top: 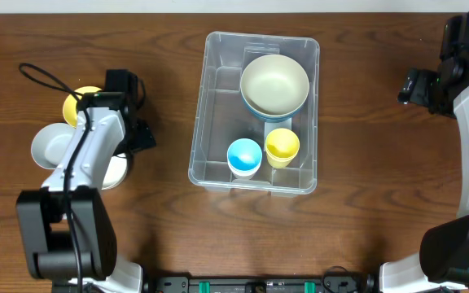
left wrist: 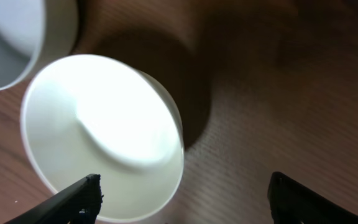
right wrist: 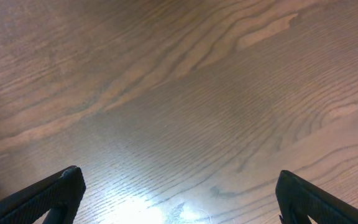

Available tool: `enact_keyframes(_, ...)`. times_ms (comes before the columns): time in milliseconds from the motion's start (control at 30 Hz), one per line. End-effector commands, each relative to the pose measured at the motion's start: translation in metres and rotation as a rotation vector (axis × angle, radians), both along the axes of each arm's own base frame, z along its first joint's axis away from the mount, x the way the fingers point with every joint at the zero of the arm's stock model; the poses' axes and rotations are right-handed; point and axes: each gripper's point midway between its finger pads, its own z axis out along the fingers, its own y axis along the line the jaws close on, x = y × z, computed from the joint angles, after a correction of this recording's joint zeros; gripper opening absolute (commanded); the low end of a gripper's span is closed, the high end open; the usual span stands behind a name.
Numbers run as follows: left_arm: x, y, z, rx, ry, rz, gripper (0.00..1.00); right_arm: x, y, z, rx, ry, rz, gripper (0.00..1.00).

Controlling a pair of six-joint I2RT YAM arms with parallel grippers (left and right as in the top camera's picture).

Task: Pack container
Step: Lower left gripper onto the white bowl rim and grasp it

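A clear plastic container [top: 218, 122] sits mid-table on a wooden table [top: 365, 163]. It holds a cream bowl [top: 274, 81], a blue cup [top: 244, 156] and a yellow cup [top: 282, 146]. At left, the left gripper [left wrist: 185, 199] hangs spread above a white bowl [left wrist: 104, 137], grasping nothing. Far right, the right gripper [right wrist: 179, 193] gapes wide over the wood.

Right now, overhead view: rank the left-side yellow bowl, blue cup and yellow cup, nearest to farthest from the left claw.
1. yellow bowl, beside the left claw, outside the container.
2. blue cup, inside, left.
3. yellow cup, inside, right of it.
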Motion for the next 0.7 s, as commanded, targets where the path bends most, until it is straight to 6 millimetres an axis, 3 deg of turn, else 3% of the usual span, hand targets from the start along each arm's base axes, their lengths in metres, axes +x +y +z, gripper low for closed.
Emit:
enact_keyframes(0,-0.001,0.002,-0.013,0.0,0.028,0.004,0.84,0.0,-0.002,0.01,0.0,-0.034,-0.019,0.99)
enact_keyframes(667,0.008,0.007,-0.029,-0.003,0.0,0.019,0.71,0.0,-0.002,0.01,0.0,-0.034,-0.019,0.99)
